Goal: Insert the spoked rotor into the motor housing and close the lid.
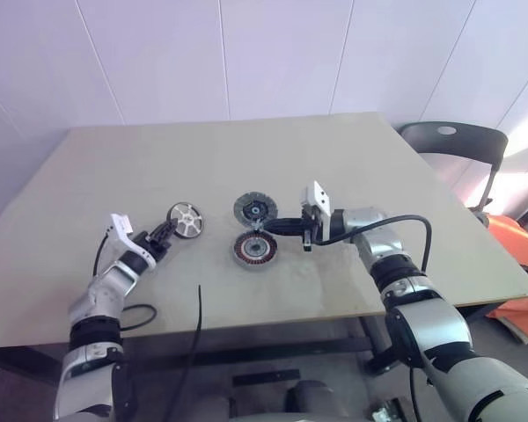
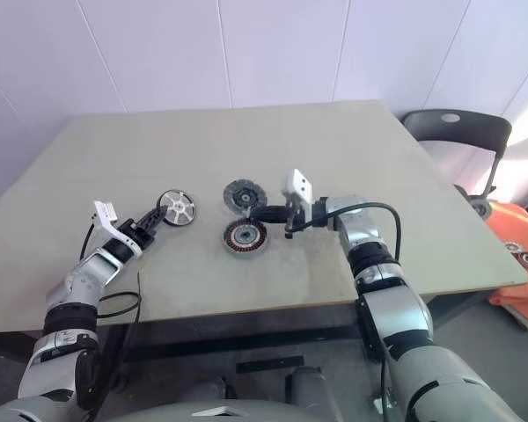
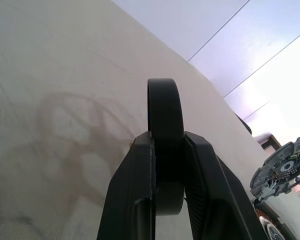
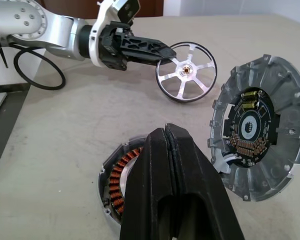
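Right wrist view | motor housing [image 4: 121, 181] half hidden behind right gripper [image 4: 166, 134]

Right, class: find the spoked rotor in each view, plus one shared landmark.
Left eye view: spoked rotor left of centre, on edge, at the left gripper.
Right eye view: left of centre.
Left wrist view: dark rim between the fingers.
Right wrist view: upper middle.
Landmark: the lid.

The pale wooden table [image 1: 246, 158] carries the motor housing [image 1: 254, 250] lying flat, with the lid [image 1: 254, 209] just behind it (tilted up) and the spoked rotor [image 1: 186, 219] standing on edge.
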